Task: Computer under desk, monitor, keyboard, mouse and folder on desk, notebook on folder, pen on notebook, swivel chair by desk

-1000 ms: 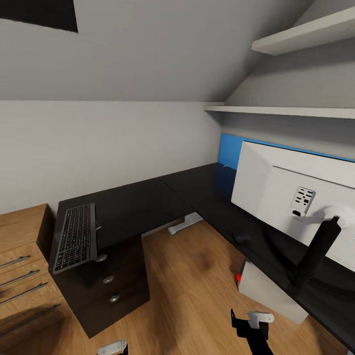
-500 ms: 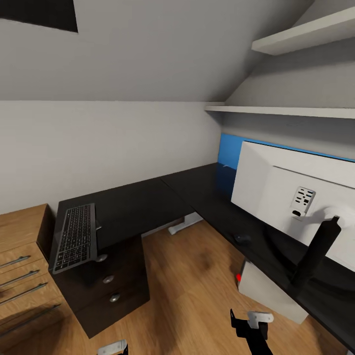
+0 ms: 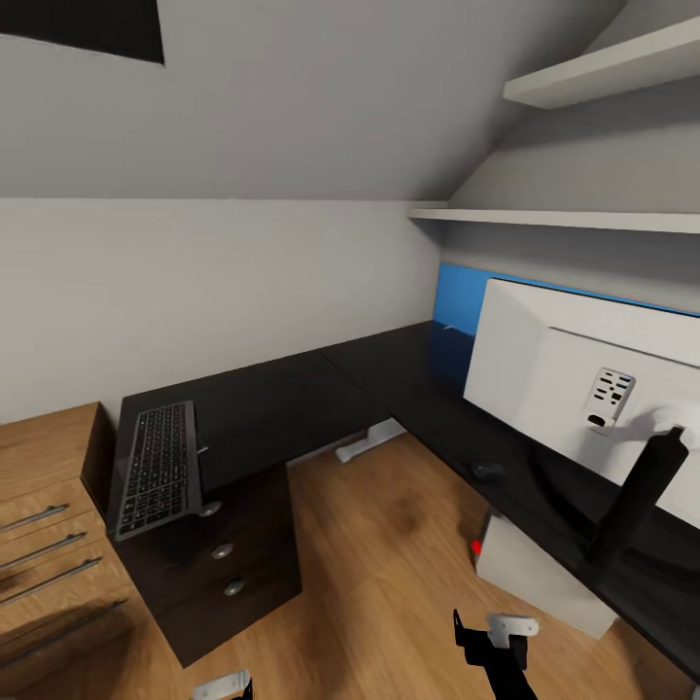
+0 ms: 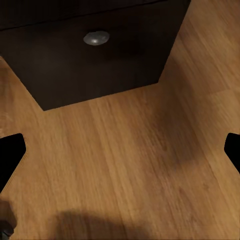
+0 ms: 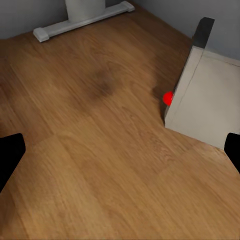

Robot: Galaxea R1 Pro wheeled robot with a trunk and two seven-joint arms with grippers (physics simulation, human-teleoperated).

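the right gripper (image 3: 498,637) hangs low over the light wood floor (image 3: 389,574) in the head view, its black body and pale link showing at the lower edge; in the right wrist view its two dark fingertips (image 5: 10,155) sit at opposite edges of the picture with bare floor between them, so the jaws stand wide and hold nothing. ahead of it and to its right a pale grey computer case (image 5: 210,105) with a red dot (image 5: 168,98) at its near corner stands on the floor under the desk (image 3: 292,399), near the gripper but apart from it. farther ahead the desk's white metal foot (image 5: 82,20) rests on the floor by the wall. above and to the right of the right gripper the monitor (image 3: 583,389) stands on the black desk top, white back toward the camera, on a dark stand (image 3: 632,501); the small dark mouse (image 3: 486,470) lies on the desk top just before the monitor, well above the gripper. the left gripper (image 3: 222,686) barely shows at the lower edge of the head view; in the left wrist view its dark fingertips (image 4: 11,155) also lie at opposite edges, spread wide and empty, over floor. just ahead of it is the dark drawer block (image 4: 95,55) with a round silver knob (image 4: 96,37). the keyboard (image 3: 157,467) lies on the desk end over those drawers, above and ahead of the left gripper, well apart from it and from the monitor. a light wood cabinet (image 3: 49,544) with bar handles stands to the left of the drawers
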